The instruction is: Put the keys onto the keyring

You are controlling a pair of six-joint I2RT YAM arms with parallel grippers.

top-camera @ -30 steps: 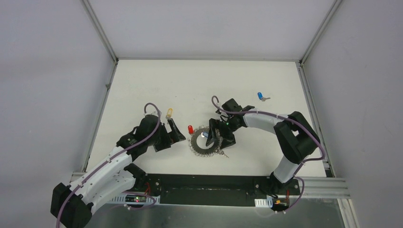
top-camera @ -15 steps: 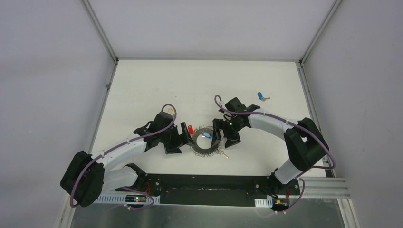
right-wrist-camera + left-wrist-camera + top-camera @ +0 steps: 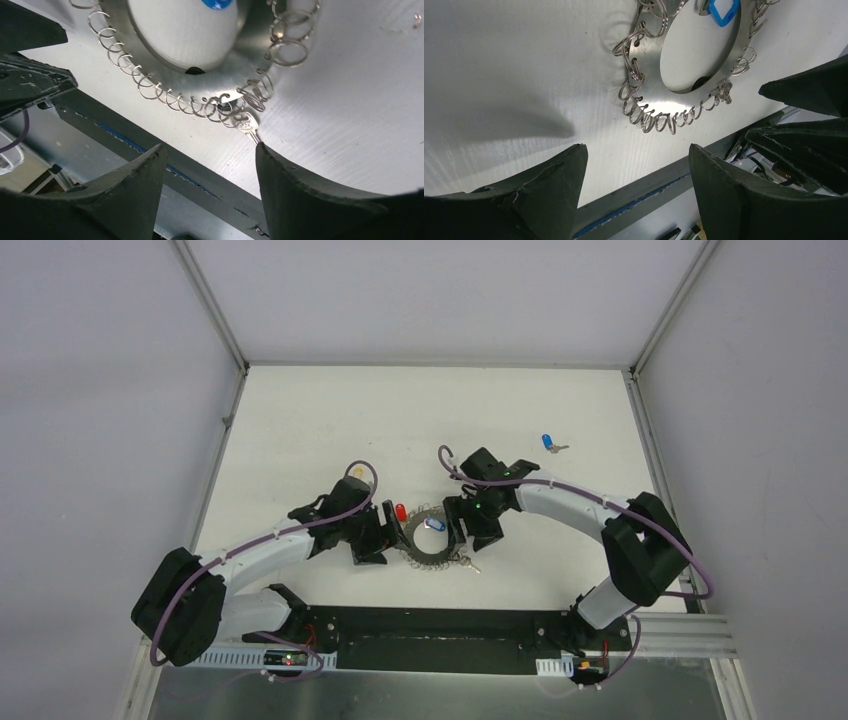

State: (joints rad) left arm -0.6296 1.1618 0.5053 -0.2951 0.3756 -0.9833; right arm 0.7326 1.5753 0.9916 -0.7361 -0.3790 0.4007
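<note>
The keyring (image 3: 428, 545) is a grey ring of wire coils lying flat at the table's near middle. A blue key head (image 3: 436, 524) lies in its hollow centre and a silver key (image 3: 470, 563) hangs at its near right edge. A red key (image 3: 400, 512) lies just off its far left edge. Another blue key (image 3: 547, 442) lies far right. The yellow key is partly hidden by the left arm. My left gripper (image 3: 385, 535) is open and empty beside the ring's left side. My right gripper (image 3: 468, 530) is open and empty at its right side. The left wrist view shows the keyring (image 3: 644, 80); the right wrist view shows the keyring (image 3: 235, 75) and the silver key (image 3: 247, 125).
The black base rail (image 3: 440, 625) runs along the table's near edge, close below the ring. Grey walls enclose the white table (image 3: 420, 420) on three sides.
My left arm has swung right, from beside the yellow key up to the ring's left side, and now partly covers the yellow key. My right gripper has shifted slightly at the ring's right side.
</note>
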